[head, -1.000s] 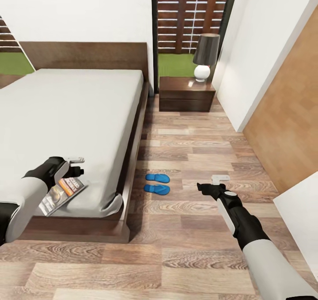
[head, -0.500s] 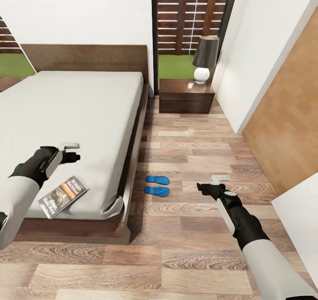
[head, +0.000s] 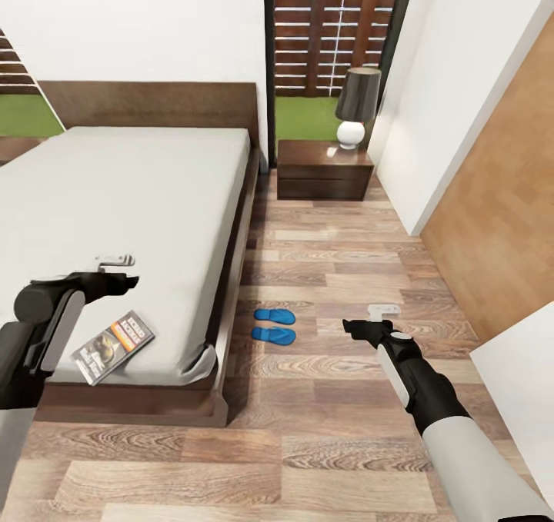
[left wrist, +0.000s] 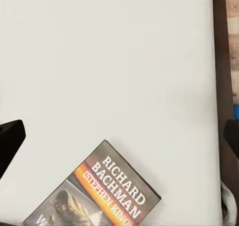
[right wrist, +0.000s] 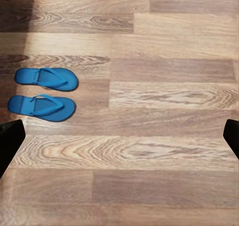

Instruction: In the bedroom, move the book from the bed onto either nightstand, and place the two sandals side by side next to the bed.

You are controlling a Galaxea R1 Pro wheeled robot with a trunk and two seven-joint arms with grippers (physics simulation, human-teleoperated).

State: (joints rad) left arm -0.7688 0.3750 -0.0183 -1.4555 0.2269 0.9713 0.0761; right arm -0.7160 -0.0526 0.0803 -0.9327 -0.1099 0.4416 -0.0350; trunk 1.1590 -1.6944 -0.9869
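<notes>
The book (head: 112, 346), lower left on the bed (head: 146, 191), is judged thin, light, floppy—best pinched at its overhanging-free edge by the spread, empty left hand (head: 115, 270).

The book (head: 112, 347) lies flat on the bed (head: 138, 199), just below my left gripper (head: 127, 272), near the mattress's foot corner, cover up, orange band and white lettering showing. The two sandals (head: 275, 327) sit side by side on the floor beside the bed frame, off to the left of my right gripper (head: 362, 324). The nightstand (head: 323, 170) stands well beyond both, by the headboard.
</notes>
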